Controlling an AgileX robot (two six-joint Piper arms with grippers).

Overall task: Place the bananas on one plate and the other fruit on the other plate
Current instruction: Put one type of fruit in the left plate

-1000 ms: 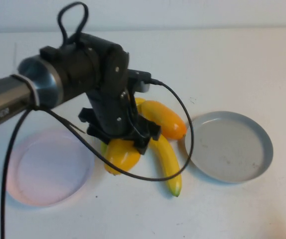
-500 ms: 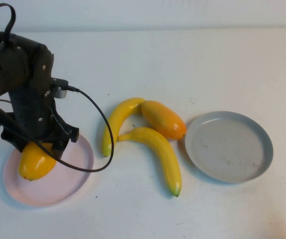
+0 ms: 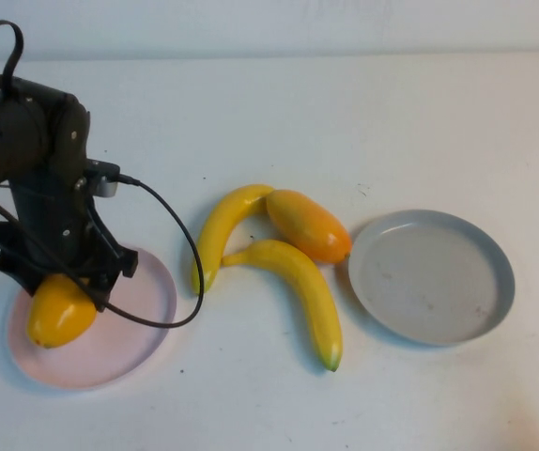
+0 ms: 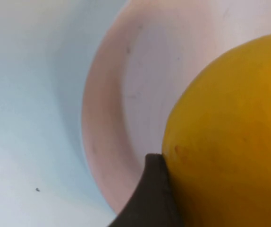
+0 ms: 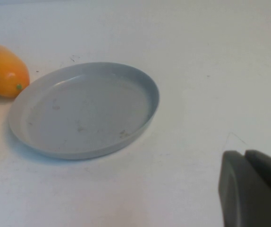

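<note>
High view: we note the left gripper [image 3: 60, 293] at the left edge of the frame, low over the pale pink plate [image 3: 143, 324], jaws spread wide around a plump orange-yellow fruit [image 3: 59, 311] that lies on the plate's left part; whether the fruit rests fully on the plate we cannot tell. The black wrist body and a looping black cable [image 3: 180, 258] cover the plate's upper left rim, and the cable curves out over the white table [image 3: 345, 113] toward the centre. At centre frame lie the two bananas: one banana [image 3: 224, 230] arcs from upper centre down to the left, the second banana [image 3: 302, 296] runs down to the right, its greenish tip lowest. The second mango-like fruit [image 3: 309, 225] sits just right of the first banana's upper end, touching or nearly touching the second banana, and just beside the grey plate [image 3: 500, 282] at centre right, which holds nothing. Left wrist view: the held fruit [image 4: 230, 137] fills the right half of the frame, a dark fingertip [image 4: 154, 198] pressed to its side at bottom centre, pink plate [image 4: 107, 118] behind. Right wrist view: the right gripper [image 5: 253, 189] shows at lower right with jaws closed, holding nothing, well apart from the grey plate [image 5: 140, 90] at centre left; the loose fruit [image 5: 3, 71] lies at the left edge. We read no labels or writing anywhere.
</note>
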